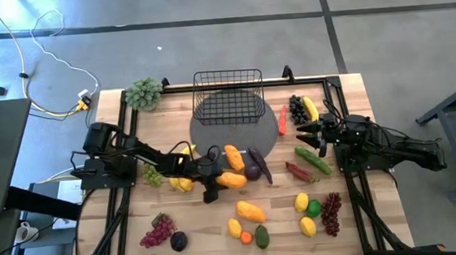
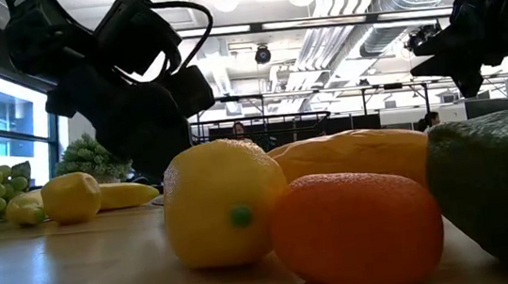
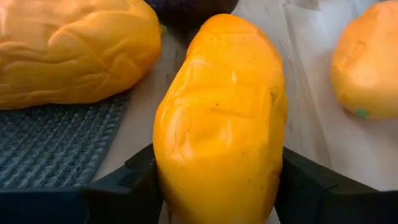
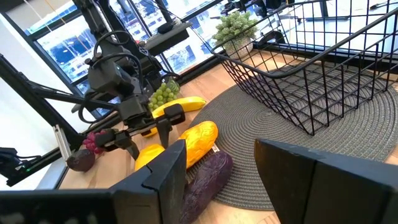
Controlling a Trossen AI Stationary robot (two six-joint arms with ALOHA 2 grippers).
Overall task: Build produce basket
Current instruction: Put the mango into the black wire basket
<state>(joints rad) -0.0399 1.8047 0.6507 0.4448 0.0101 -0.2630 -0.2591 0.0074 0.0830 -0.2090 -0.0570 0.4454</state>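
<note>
While the basket (image 1: 227,96) sits empty | left end effector (image 1: 213,180) straddles mango (image 1: 232,179) | right end effector (image 1: 308,130) half-open, empty

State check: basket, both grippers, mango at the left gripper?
basket: upright on the round mat, nothing inside.
left gripper: around an orange mango, fingers at both its sides.
right gripper: open, holding nothing, above the table.

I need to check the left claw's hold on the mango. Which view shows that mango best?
The left wrist view: the mango fills the picture, sitting between the left claw fingers. The high view shows it small near the mat. The right wrist view shows it partly behind the arm. The low view does not show it clearly.
</note>
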